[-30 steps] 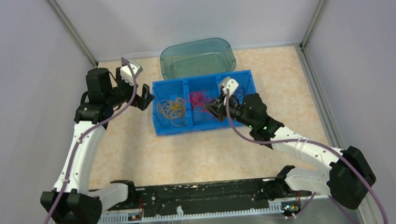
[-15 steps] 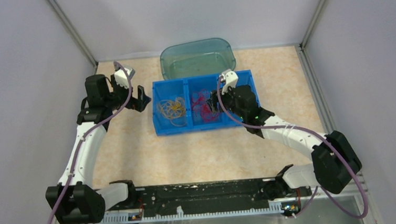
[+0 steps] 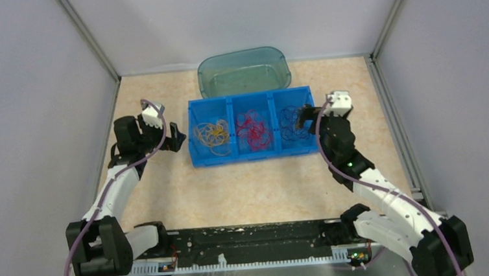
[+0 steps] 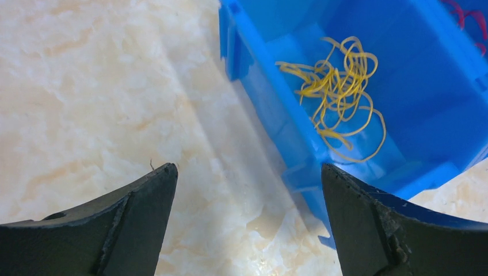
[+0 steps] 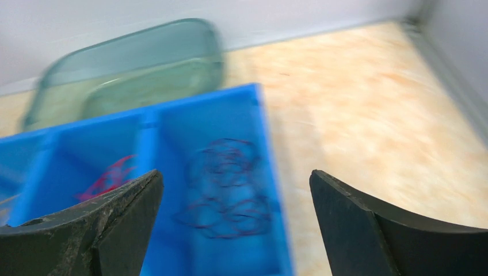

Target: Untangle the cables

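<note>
Overhead camera looks down; close wrist cameras share the tray [image 3: 256, 156].

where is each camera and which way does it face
Top external: above and behind, looking down on the blue tray; both arms show.
Left wrist: looks down at the yellow cables past its open fingers.
Right wrist: faces the dark cables and green tub, fingers open.
Shared: top and left wrist both show the yellow cables.

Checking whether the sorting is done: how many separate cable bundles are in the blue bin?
3. In the blue bin, the yellow bundle lies in the left compartment, the red bundle in the middle one, and the dark purple-blue bundle in the right one. No others show.
</note>
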Controlling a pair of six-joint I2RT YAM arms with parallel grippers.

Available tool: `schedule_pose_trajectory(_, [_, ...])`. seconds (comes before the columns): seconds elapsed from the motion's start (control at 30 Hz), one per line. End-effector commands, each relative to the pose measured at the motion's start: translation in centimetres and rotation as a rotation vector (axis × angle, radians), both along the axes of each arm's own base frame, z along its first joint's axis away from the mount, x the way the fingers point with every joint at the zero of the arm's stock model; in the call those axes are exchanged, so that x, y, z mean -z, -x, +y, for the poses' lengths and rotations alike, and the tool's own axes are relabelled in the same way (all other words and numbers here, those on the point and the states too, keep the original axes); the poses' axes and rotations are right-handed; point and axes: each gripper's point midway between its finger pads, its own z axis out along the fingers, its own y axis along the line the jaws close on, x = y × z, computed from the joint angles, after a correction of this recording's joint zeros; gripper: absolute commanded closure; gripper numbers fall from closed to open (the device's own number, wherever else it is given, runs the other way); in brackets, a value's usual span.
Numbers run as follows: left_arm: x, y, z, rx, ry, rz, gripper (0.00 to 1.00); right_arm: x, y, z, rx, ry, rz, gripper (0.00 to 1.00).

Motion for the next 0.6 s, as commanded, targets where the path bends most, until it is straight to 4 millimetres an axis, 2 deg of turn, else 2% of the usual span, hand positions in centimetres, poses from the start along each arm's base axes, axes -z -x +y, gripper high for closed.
schedule_pose_trajectory(0.0, [-0.8, -1.6, 0.1, -0.034, 0.054, -0.191, 0.00, 1.4, 1.4, -7.6, 0.326, -0.048, -0.029, 0.01])
schedule_pose_trajectory(0.17, [3.6, -2.6, 0.5, -0.065, 0.052, -0.157, 0.00, 5.4, 2.1, -12.0, 0.487, -0.059, 0.040, 0.01])
schedule_pose_trajectory(0.23, [4.4, -2.7, 0.6, -0.073, 0.062, -0.180, 0.00, 6.7, 2.3, -13.3, 0.534, -0.038, 0.050, 0.01])
schedule_pose_trajectory(0.3, [4.3, -2.3, 0.4, -0.065, 0.072, -0.239, 0.00, 6.7, 2.3, -14.0, 0.554, 0.004, -0.005, 0.01])
schedule_pose_trajectory(0.4, [4.3, -1.8, 0.2, -0.054, 0.075, -0.298, 0.00, 8.0, 2.0, -14.2, 0.535, 0.068, -0.018, 0.01])
schedule_pose_trajectory(0.57, [4.0, -1.7, 1.2, -0.109, 0.053, -0.372, 0.00, 10.2, 1.0, -14.1, 0.500, 0.124, -0.022, 0.01])
